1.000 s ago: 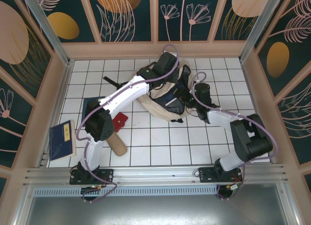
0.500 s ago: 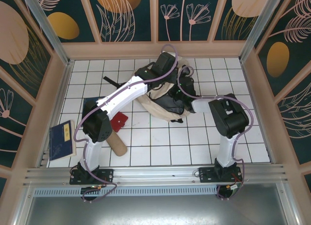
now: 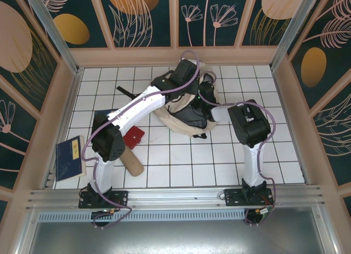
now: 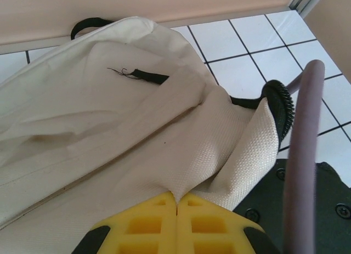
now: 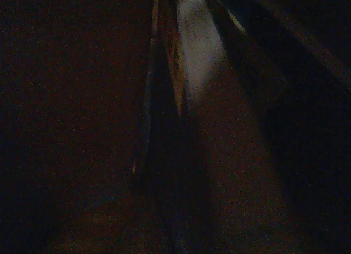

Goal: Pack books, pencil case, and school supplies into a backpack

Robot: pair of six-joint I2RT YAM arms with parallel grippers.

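On the far middle of the white tiled surface [image 3: 181, 161] lies the backpack [image 3: 176, 122], cream fabric with dark zipper lines, and both of my arms reach to it. My left tool [image 4: 176, 202] is at the backpack's far edge, its yellow pads [image 4: 148, 224] pressed together with a fold of the cream cloth pinched in the seam between them, so it is closed on the backpack. From that wrist I see the fabric spread away from the pads, a black strap loop [image 4: 90, 24] at the backpack's far rim and a ridged black zipper edge [image 4: 279, 103] to the right, with my greyish-purple cable [image 4: 301, 155] crossing in front. My right arm [image 3: 249, 125] bends in from the backpack's right side and its end goes down into the dark opening; from that wrist everything is nearly black, with only a pale streak and some faint straight edges, and my right tool is partly open and opening, but I cannot tell whether it holds anything. Left of the backpack and nearer my bases lies the red square [image 3: 134, 137], close beside the backpack's lower left corner. Just beyond it, further from the backpack, lies the tan pencil case [image 3: 131, 162], partly under my left arm. Well apart from the backpack, far to its left, a navy book [image 3: 70, 157] with a yellow label lies flat.
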